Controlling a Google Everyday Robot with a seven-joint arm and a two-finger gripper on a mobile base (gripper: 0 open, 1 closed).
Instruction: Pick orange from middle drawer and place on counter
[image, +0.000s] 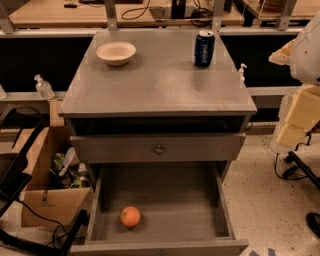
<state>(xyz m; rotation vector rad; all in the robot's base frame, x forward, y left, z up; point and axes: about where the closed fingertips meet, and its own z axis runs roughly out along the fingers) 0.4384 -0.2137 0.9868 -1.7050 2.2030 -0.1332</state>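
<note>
From the right edge, bring your claw (299, 111), fully open, squarely down over the small round orange fruit (130, 217) near-left in the grey wooden drawer (172, 197).

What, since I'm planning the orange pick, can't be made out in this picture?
All in the camera view:
1. The rest of the arm: only some pale arm parts show, which the right edge cuts off.
2. The recess under the counter: in deep shadow, contents unseen.
3. The middle drawer: its front is cut by the bottom edge, though the orange shows plainly on its floor.
4. The cardboard box: its contents are a blurred jumble.
</note>
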